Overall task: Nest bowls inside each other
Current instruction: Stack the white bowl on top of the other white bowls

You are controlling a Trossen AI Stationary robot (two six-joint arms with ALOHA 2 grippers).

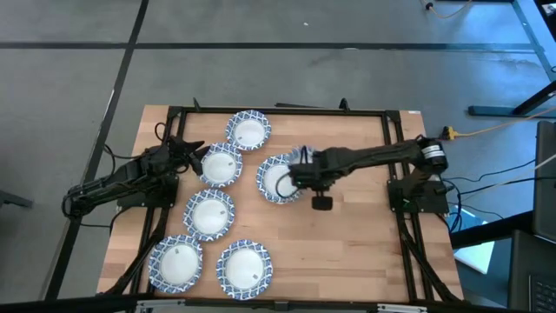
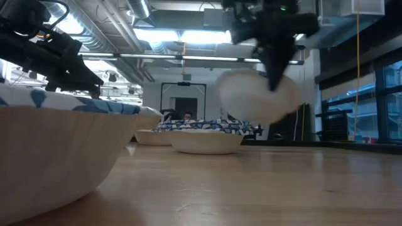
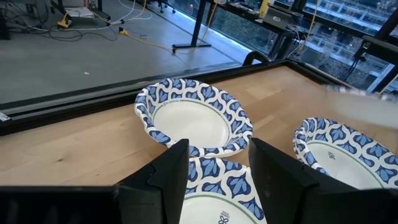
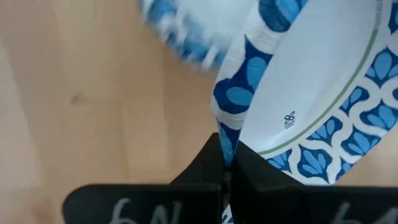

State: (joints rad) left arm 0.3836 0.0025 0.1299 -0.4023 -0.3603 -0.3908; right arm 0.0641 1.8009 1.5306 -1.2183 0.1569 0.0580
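Note:
Several blue-and-white patterned bowls rest on their bases on the wooden table (image 1: 347, 235), among them one at the centre (image 1: 276, 181) (image 2: 207, 137). My right gripper (image 1: 301, 167) (image 2: 274, 80) points down just right of that bowl. It is shut on another bowl (image 2: 259, 95) (image 4: 311, 93), of which the high view shows only a bit of rim (image 1: 304, 156) beside the arm. My left gripper (image 1: 196, 155) (image 3: 216, 167) waits open at the far left, above the rim of a bowl (image 1: 219, 165) (image 3: 214, 199), with nothing between its fingers. My right gripper pinches the bowl's patterned rim (image 4: 227, 134) between its two fingers, one inside the bowl and one outside, coming from above and pointing down. The bowl hangs tilted below the fingers, lifted clear of the table, its white underside (image 2: 251, 100) turned toward the near edge.
More bowls lie at the far middle (image 1: 248, 130) (image 3: 193, 118), left of centre (image 1: 209, 214) and near the front edge (image 1: 176, 263) (image 1: 244, 269) (image 2: 56, 150). The table's right half is bare wood. A black frame (image 1: 395, 122) rims the table.

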